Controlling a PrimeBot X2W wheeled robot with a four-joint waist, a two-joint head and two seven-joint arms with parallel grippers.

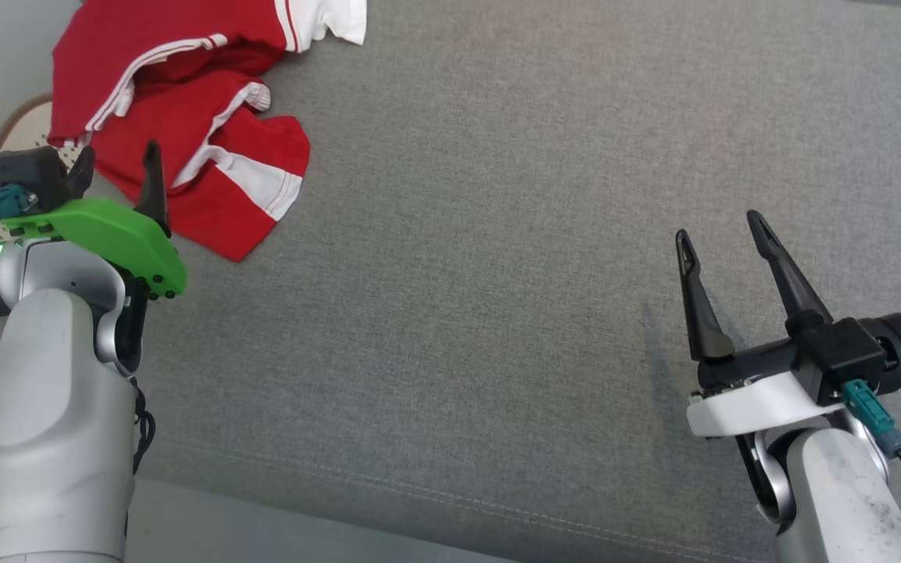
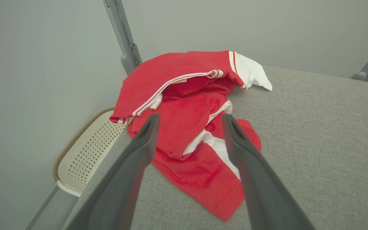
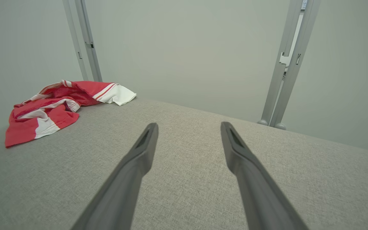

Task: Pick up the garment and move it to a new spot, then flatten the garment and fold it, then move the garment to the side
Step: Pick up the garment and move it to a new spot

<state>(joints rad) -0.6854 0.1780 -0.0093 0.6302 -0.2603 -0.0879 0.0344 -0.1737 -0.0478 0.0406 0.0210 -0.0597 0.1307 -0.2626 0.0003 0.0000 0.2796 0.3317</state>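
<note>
The garment (image 1: 184, 102) is red with white stripes and panels, and it lies crumpled at the far left corner of the grey fabric surface (image 1: 497, 274). My left gripper (image 1: 118, 156) hovers open just in front of it, fingertips over its near edge and nothing between them. In the left wrist view the garment (image 2: 184, 127) shows between and beyond the spread fingers (image 2: 145, 140). My right gripper (image 1: 720, 223) stands open over bare fabric at the right, far from the garment (image 3: 53, 105), which lies at that wrist view's left.
A cream perforated basket (image 2: 88, 153) with a brown rim stands on the floor off the surface's left edge, beside the garment. Grey frame posts (image 3: 283, 70) rise behind the surface's far edge. A stitched seam (image 1: 450, 493) runs along the near edge.
</note>
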